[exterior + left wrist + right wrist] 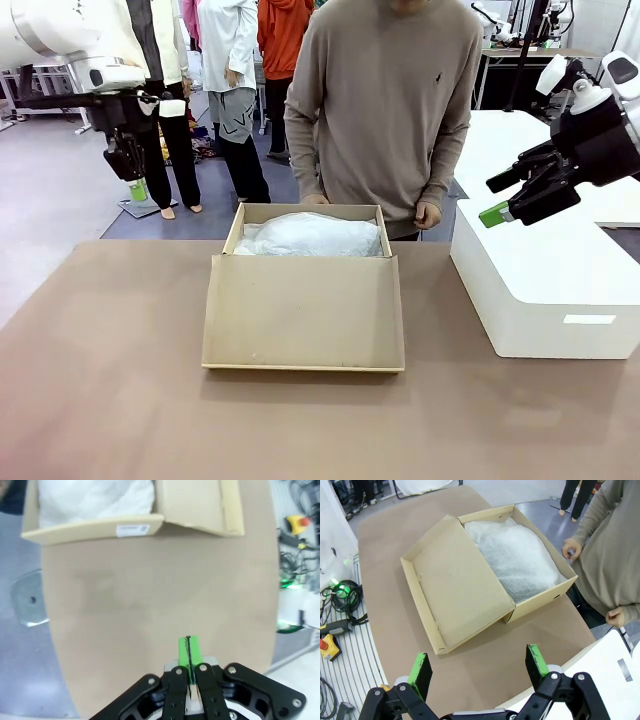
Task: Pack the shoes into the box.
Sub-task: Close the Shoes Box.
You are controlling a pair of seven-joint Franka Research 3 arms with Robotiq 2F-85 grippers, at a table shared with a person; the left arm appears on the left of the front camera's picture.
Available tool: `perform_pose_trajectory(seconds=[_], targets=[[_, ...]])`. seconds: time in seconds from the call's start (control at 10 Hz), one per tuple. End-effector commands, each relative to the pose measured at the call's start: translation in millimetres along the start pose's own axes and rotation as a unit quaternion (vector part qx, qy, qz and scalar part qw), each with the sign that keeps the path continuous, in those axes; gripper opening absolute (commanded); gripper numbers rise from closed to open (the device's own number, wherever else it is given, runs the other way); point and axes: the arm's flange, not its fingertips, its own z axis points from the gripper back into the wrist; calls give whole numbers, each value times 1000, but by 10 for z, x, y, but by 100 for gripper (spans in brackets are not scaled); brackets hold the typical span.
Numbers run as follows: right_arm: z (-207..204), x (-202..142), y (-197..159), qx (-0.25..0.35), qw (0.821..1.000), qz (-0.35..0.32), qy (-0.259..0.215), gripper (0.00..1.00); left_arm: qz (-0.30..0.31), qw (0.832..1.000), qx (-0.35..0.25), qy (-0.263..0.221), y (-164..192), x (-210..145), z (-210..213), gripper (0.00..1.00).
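Note:
The tan cardboard box (300, 300) lies open at the table's middle, its lid flat toward me and white tissue paper (312, 236) covering the inside; the shoes are hidden or out of view. The box (485, 575) and its tissue (517, 555) sit well ahead of my right gripper (479, 667), whose jaws stand open and empty. That gripper (505, 200) hangs high above the white block. My left gripper (135, 185) is raised at the far left, shut on nothing. Its pads (188, 652) press together above bare table, with the box (125, 527) beyond them.
A large white block (545, 285) stands on the table's right side. A person in a beige sweater (385, 100) stands behind the box with hands (428, 214) near its far edge. Bare table (100, 380) lies on the left and in front.

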Motion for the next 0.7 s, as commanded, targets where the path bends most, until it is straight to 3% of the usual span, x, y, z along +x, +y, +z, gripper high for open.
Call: perform_pose_trajectory(seconds=[0.0, 0.4, 0.5, 0.6], targets=[[-14, 5, -37, 9, 1000, 10, -14, 100, 29, 997, -58, -31, 137, 15, 35, 0], [-14, 5, -37, 9, 1000, 10, -14, 100, 66, 990, -115, -52, 199, 11, -203, 0], [-14, 5, -37, 9, 1000, 10, -14, 100, 71, 994, -83, -25, 200, 22, -227, 0], [-14, 5, -37, 9, 1000, 10, -14, 100, 46, 993, -104, -32, 169, -30, -274, 0]])
